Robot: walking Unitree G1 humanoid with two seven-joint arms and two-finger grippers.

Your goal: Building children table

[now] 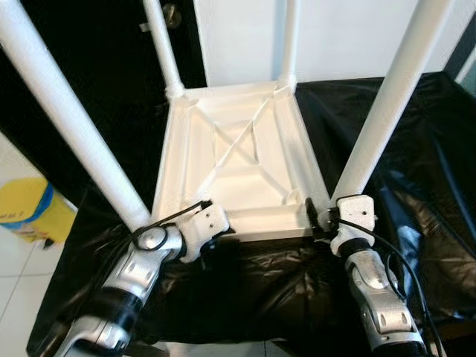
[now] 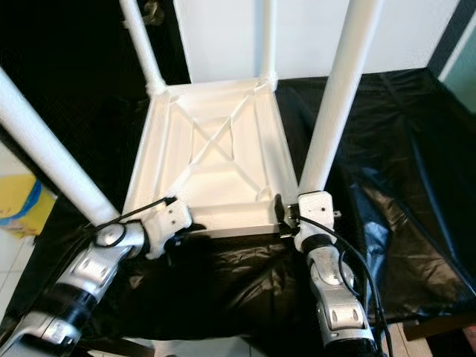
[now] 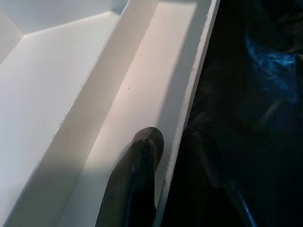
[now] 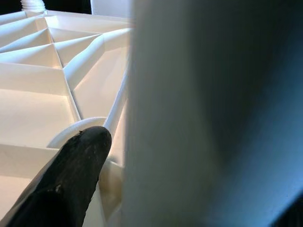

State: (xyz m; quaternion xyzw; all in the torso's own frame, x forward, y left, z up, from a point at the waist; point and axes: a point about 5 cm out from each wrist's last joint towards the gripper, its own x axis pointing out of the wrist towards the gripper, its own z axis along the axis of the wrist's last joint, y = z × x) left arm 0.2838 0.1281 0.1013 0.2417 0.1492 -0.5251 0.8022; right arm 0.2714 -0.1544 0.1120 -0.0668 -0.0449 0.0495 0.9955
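Observation:
A white children's table lies upside down on a black plastic sheet, its ribbed underside facing up and its legs standing upright. My left gripper is at the near rim by the near-left leg. It straddles the rim, one finger inside the rim and the other outside against the sheet. My right gripper is at the foot of the near-right leg. One of its fingers lies beside that leg, which stands between the two fingers.
A yellow container stands on the pale tiled floor to the left. Behind the table are a dark door with a knob and a white wall. The black sheet spreads wide to the right of the table.

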